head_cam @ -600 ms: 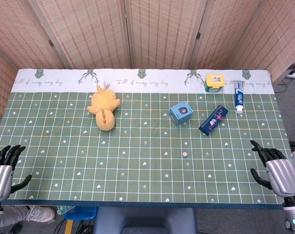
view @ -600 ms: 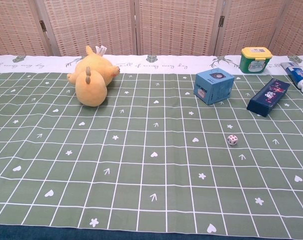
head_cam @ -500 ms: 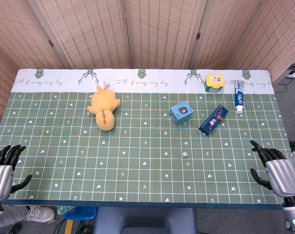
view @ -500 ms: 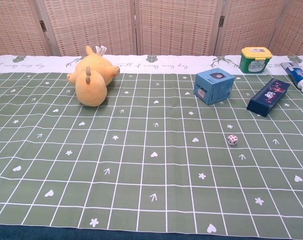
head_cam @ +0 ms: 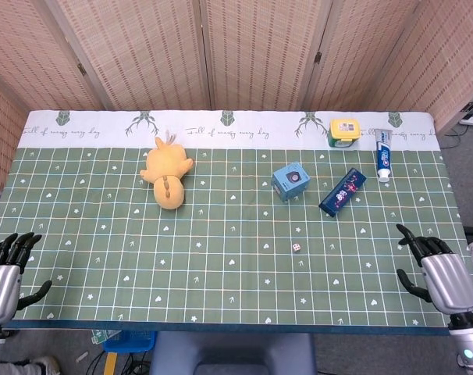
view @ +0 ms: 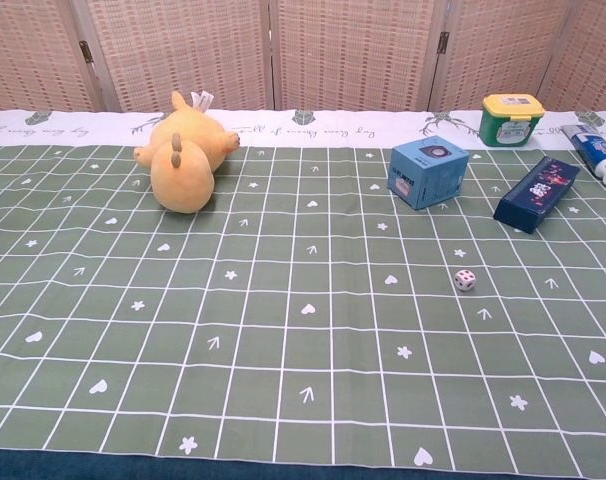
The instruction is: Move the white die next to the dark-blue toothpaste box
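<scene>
The small white die [head_cam: 296, 248] [view: 465, 280] lies alone on the green checked cloth, right of the table's middle. The dark-blue toothpaste box [head_cam: 343, 191] [view: 536, 193] lies flat and slanted farther back and to the right, well apart from the die. In the head view my right hand [head_cam: 438, 273] hovers at the table's front right corner with fingers spread and nothing in it. My left hand [head_cam: 5, 269] sits at the front left corner, fingers apart and empty. Neither hand shows in the chest view.
A light-blue box [head_cam: 291, 181] [view: 427, 172] stands left of the toothpaste box. A green tub with a yellow lid [head_cam: 344, 131] [view: 511, 118] and a toothpaste tube [head_cam: 383, 154] [view: 595, 152] lie at the back right. A yellow plush toy [head_cam: 167, 172] [view: 183, 153] lies at the back left.
My right hand has shifted slightly left and forward over the table's corner. The die, the box and the left hand have not moved.
</scene>
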Available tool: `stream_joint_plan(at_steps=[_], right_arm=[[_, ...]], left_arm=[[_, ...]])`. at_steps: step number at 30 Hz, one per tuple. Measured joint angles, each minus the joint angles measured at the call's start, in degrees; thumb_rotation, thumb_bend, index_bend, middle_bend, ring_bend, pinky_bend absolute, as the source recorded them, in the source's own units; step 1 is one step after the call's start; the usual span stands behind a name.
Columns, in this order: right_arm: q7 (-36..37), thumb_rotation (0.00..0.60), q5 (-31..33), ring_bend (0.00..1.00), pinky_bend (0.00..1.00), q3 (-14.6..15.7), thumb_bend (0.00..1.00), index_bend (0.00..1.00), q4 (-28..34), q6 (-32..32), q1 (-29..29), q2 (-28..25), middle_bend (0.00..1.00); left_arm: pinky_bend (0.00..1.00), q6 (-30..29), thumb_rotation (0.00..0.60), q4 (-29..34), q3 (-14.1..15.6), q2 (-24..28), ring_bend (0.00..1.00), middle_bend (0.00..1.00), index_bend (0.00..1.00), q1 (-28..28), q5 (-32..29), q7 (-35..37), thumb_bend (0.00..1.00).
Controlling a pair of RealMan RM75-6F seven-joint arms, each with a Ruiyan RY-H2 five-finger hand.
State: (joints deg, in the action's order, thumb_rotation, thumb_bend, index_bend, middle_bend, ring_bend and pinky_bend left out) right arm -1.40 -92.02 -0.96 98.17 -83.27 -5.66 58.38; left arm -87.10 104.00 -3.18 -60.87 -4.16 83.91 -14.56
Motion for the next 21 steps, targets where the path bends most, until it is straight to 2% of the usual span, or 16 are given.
stream_joint_plan(at_steps=[7,11,13,16,21], right_arm=[[-1.01,0.6,0.17,0.64,0.51,-1.06,0.31,0.16,-0.46,5.98,-4.36,2.87,0.64],[-1.37,0.6,0.93,0.83,0.74,-1.89,0.32,0.23,-1.31,11.84,-8.37,5.61,0.8],[-1.72,0.6,1.4,0.89,0.82,-2.28,0.32,0.27,-1.84,14.49,-10.27,6.99,0.87],[-2.61,0.6,2.62,0.94,0.86,-2.98,0.32,0.31,-2.87,18.94,-13.37,9.38,0.92],[-5.04,0.6,6.46,0.99,0.89,-4.07,0.3,0.32,-5.23,26.38,-18.27,13.65,0.96]], left_arm=[[0.16,-0.7,0.6,0.07,0.31,0.29,0.1,0.16,0.15,0.58,0.34,0.68,0.24],[0.16,-1.5,0.6,0.26,0.51,0.71,0.1,0.16,0.15,1.16,0.66,1.01,0.24],[0.16,-1.72,0.6,0.35,0.61,0.89,0.1,0.16,0.15,1.37,0.78,1.12,0.24],[0.16,-1.88,0.6,0.49,0.77,1.0,0.1,0.16,0.15,1.55,1.02,1.22,0.24],[0.16,-2.06,0.6,0.29,0.91,1.06,0.1,0.16,0.15,1.93,0.84,1.53,0.24]])
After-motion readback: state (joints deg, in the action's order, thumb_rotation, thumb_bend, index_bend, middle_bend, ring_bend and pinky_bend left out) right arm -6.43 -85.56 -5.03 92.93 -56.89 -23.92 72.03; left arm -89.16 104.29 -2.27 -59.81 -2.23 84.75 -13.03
